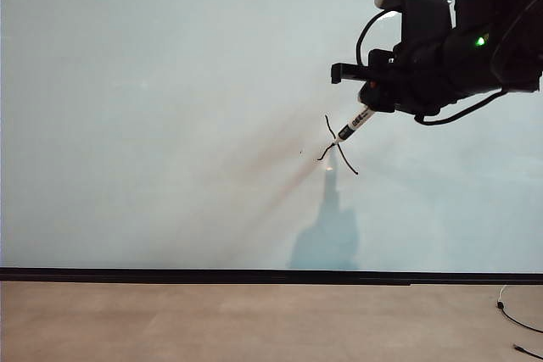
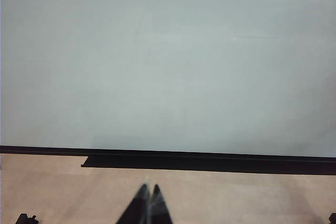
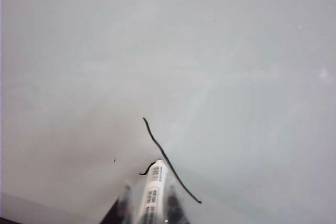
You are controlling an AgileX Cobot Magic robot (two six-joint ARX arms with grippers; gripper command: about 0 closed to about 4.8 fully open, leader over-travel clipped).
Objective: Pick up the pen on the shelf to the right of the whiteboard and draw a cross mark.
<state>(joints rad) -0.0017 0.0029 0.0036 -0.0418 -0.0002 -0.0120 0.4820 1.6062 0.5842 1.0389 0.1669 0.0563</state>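
Most of the exterior view is filled by the whiteboard (image 1: 170, 108), a glossy pale board bounded below by a thin black strip (image 1: 254, 276), under which a tan surface (image 1: 212, 320) is seen. Against the upper right part of the whiteboard the right gripper (image 1: 373, 101) is held, its fingers (image 3: 122, 203) pinched on the pen (image 1: 356, 122), whose white printed barrel slants down toward the board. The dark tip is placed at the cross mark (image 1: 338, 146), right of the whiteboard's middle; whether it actually touches the board cannot be told for certain. One long stroke is crossed by a shorter second one at the tip. The left gripper (image 2: 148, 188) is seen below the whiteboard's black strip, over the tan surface, its fingertips (image 2: 140, 195) pressed together on nothing.
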